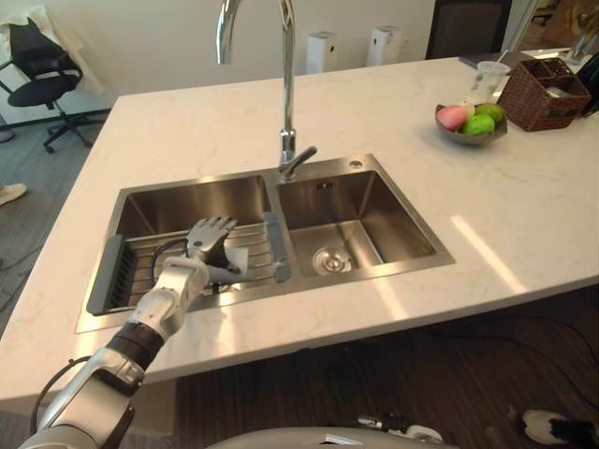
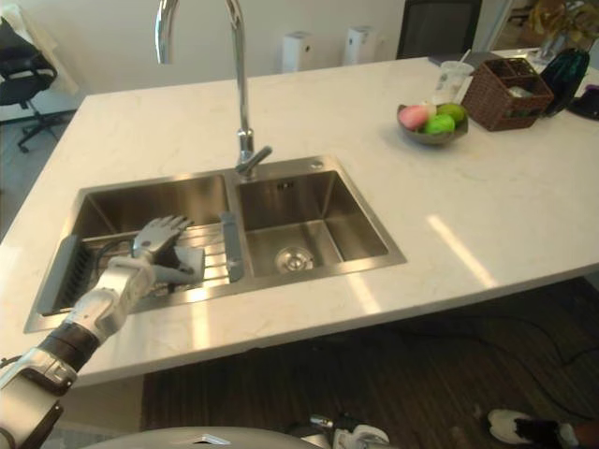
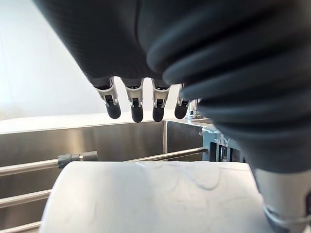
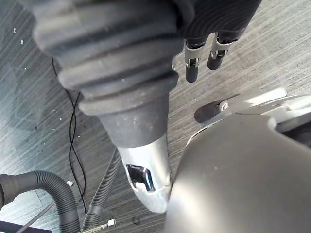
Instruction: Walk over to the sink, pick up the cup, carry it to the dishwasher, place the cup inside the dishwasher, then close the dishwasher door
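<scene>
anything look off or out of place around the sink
Nothing stands out: no spill or damage. The white cup rests on the rack in the left basin, under the open left hand.

The left hand (image 2: 159,236) reaches into the left basin of the double steel sink (image 2: 309,165), fingers spread over a white cup (image 2: 191,259) lying on the wire rack (image 2: 216,265). The tall faucet (image 2: 241,94) stands behind the divider. Far across the pale bench (image 2: 356,94), a fruit bowl (image 2: 430,133) sits just beside a wicker basket (image 2: 505,97).
</scene>
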`<state>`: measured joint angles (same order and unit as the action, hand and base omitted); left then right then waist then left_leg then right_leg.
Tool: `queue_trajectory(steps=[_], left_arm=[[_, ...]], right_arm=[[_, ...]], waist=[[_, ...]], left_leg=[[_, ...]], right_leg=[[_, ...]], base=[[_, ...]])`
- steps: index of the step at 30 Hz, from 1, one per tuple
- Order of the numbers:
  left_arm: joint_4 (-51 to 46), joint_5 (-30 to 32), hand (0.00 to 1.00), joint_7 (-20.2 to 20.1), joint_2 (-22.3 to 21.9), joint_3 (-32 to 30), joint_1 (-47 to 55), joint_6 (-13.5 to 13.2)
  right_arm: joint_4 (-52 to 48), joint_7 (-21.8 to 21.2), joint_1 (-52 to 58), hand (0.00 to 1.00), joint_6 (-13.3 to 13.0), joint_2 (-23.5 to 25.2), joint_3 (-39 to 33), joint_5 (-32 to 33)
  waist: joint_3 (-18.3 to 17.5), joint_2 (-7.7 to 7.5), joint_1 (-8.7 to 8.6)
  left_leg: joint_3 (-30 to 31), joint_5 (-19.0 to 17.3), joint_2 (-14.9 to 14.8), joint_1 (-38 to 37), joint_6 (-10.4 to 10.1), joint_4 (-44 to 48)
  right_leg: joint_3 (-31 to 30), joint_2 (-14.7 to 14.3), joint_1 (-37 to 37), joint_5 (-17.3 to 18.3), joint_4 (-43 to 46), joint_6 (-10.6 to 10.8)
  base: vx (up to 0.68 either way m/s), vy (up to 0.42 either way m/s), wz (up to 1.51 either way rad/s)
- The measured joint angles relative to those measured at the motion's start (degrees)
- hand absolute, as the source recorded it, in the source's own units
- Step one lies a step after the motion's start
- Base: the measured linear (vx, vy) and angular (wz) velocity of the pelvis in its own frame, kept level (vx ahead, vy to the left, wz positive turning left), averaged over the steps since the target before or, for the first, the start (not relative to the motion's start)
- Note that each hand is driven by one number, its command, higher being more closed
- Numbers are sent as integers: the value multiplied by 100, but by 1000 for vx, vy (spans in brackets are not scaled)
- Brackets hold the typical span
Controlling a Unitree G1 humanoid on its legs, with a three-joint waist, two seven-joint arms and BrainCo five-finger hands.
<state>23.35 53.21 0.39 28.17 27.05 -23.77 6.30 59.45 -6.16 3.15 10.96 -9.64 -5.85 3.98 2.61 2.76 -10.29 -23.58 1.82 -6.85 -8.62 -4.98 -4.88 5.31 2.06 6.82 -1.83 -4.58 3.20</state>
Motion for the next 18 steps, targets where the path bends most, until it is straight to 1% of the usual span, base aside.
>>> queue_trajectory(steps=[2,5,8,10,13,18], left_arm=[[-12,187,0,-79,70,-1,0,-60],[-16,219,0,-104,134,-1,0,-145],[-18,230,0,-181,175,-3,1,-158],[-18,406,0,-190,176,-6,2,-192],[-17,504,0,-184,176,-6,15,-193],[-4,751,0,-168,175,-5,52,-201]], right_arm=[[-1,0,1,0,0,-2,0,0],[0,0,5,0,0,-3,1,0],[0,0,12,0,1,-4,1,-6],[0,0,14,0,0,-4,1,-45],[-1,0,11,0,1,-6,3,-168],[-1,0,4,0,2,6,14,-177]], waist=[[0,0,13],[0,0,41],[0,-1,57],[-1,-3,82],[-5,-15,91],[-13,-56,90]], left_leg=[[5,0,2,0,0,0],[7,0,2,0,0,0],[10,1,3,0,1,-1],[14,1,7,1,1,-1],[18,1,9,1,1,-2],[21,1,14,-1,1,-2]], right_leg=[[5,2,3,1,0,1],[7,3,4,2,0,2],[11,5,4,3,0,3],[16,8,6,6,0,7],[19,10,8,8,0,10],[21,12,12,9,0,12]], base=[[0,0,0],[0,0,0],[0,0,0],[0,0,0],[0,0,0],[0,0,0]])
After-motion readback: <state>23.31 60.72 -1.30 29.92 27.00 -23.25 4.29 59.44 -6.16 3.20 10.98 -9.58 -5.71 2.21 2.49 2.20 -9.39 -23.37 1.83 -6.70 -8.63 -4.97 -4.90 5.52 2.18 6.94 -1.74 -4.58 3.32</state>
